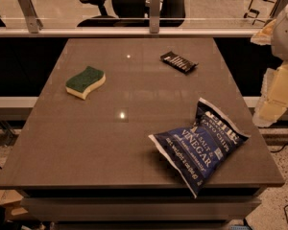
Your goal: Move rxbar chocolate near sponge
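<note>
The rxbar chocolate (178, 62) is a small flat black wrapper with white lettering, lying at the far right of the brown table (110, 143). The sponge (85, 82), dark green on top with a pale yellow body, lies at the left of the table, well apart from the bar. My gripper (273, 97) hangs at the right edge of the view, beyond the table's right side and off the tabletop, to the right of the bar and holding nothing I can see.
A large blue salt and vinegar chip bag (199, 145) lies at the near right of the table. A glass rail with metal posts (154, 8) runs behind the table's far edge. Office chairs (129, 4) stand beyond it.
</note>
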You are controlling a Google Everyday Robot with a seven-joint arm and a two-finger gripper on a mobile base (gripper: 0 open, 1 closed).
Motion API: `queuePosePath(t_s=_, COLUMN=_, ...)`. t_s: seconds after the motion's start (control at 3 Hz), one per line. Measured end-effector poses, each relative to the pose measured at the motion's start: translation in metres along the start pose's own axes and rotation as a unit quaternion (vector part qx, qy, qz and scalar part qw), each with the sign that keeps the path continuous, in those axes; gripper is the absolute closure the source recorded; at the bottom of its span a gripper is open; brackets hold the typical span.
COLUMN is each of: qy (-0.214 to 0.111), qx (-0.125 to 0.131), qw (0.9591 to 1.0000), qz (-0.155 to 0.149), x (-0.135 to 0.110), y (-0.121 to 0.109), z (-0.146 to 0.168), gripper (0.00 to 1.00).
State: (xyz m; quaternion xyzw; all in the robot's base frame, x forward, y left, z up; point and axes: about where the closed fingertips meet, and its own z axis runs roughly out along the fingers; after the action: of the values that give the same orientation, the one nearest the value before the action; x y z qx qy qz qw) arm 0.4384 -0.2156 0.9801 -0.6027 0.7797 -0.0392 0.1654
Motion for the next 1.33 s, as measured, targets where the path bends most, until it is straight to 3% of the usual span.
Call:
queuePosePath(t_s=0.67, qy=0.005, qx=0.017, qw=0.9996, qz=-0.022, x=-0.015, y=-0.013, z=-0.018, gripper=0.0)
queuePosePath(t_s=1.0, qy=-0.014, qx=0.018, qw=0.9991, qz=-0.037, x=-0.033, y=-0.031, z=-0.028, gripper=0.0)
queuePosePath(t_s=1.33, qy=-0.045, qx=0.024, qw=0.9985, qz=-0.02, x=-0.046, y=-0.054, z=-0.041, gripper=0.0)
